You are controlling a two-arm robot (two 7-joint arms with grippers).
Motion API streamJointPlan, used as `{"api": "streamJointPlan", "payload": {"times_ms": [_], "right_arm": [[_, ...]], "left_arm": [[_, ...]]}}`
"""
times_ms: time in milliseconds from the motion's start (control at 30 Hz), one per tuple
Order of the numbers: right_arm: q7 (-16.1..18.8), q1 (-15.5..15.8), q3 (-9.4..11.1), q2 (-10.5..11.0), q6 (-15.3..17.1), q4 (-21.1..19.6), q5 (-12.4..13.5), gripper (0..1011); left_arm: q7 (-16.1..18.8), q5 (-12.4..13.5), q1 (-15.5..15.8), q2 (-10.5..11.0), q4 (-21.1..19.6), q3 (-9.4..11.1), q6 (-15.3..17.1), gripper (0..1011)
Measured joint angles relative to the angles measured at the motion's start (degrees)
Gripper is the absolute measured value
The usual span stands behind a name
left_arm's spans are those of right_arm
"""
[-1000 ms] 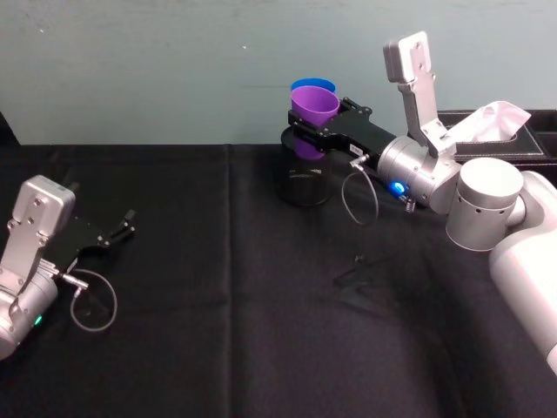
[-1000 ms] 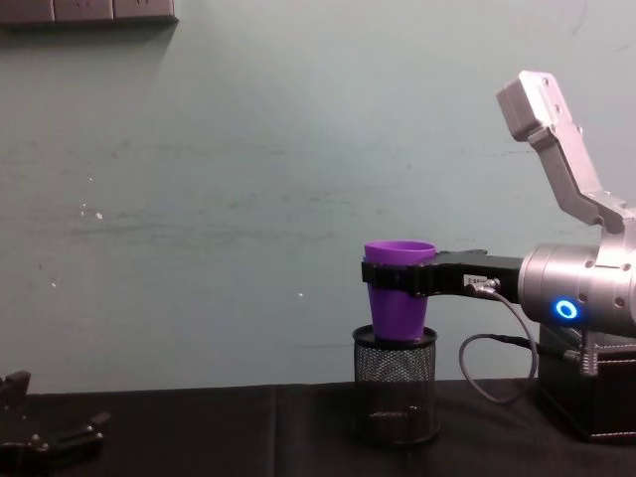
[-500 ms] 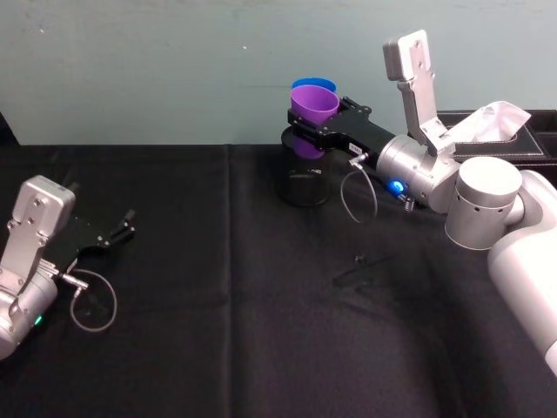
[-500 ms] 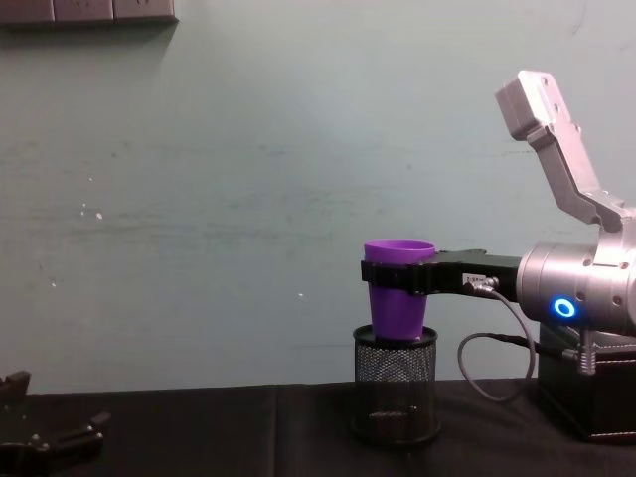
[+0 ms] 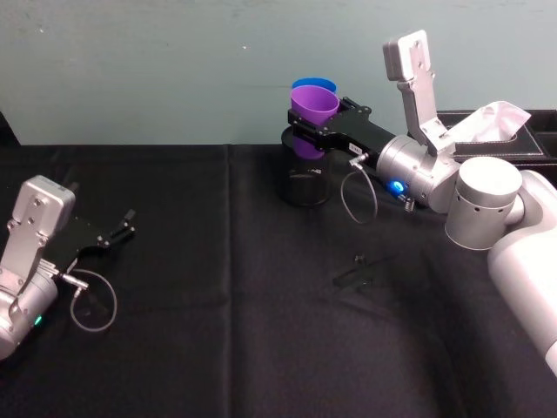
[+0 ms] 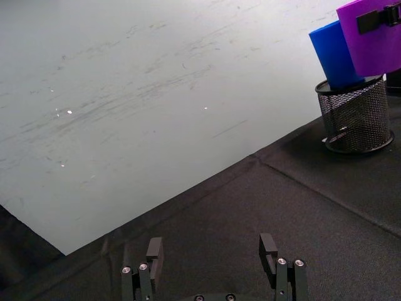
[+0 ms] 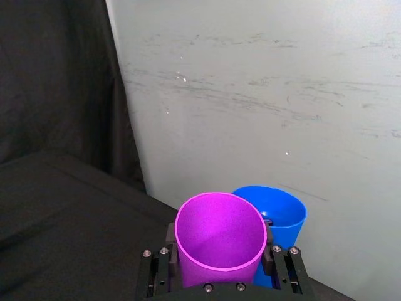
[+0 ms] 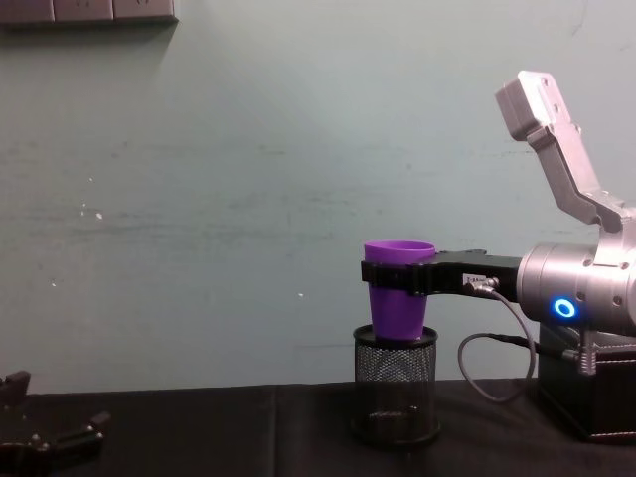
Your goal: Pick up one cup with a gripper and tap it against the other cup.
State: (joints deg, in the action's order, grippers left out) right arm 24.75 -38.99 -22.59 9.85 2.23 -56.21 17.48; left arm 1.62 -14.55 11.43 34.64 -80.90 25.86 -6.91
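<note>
No readable writing is to be found: a small white label (image 5: 358, 151) is seen on the black body of the right gripper (image 8: 383, 275), but its print is too small to be made out. The purple cup (image 8: 397, 298) is clamped just below its rim between the right gripper's flat black fingers (image 7: 155, 271), one finger on each side. It is held upright in the air at the far middle of the tabletop (image 5: 218, 340). A blue ring (image 8: 564, 309) is lit on the silver arm behind. Right beside the purple cup, on the wall side, the blue cup (image 7: 280, 217) is seen. Its lower end is sunk into the black mesh pen holder (image 6: 354, 116), and whether the two cups touch cannot be told. From the chest view, the purple cup's base is seen level with the holder's rim. Far to the right, a black box (image 5: 531, 144) is seen with white tissue (image 5: 496, 120) pushed up out of it. The left gripper (image 6: 212, 251) is kept low at the tabletop's left side, well apart from the cups, with its fingers spread and nothing between them.
</note>
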Motion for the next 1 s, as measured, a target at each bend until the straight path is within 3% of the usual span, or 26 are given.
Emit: {"api": "streamJointPlan", "payload": {"times_ms": [1000], "right_arm": [[-0.05, 0.0, 0.0, 0.0, -0.01, -0.07, 0.0, 730]], "left_arm": [[0.0, 0.0, 0.0, 0.0, 0.0, 0.0, 0.0, 1000]]}}
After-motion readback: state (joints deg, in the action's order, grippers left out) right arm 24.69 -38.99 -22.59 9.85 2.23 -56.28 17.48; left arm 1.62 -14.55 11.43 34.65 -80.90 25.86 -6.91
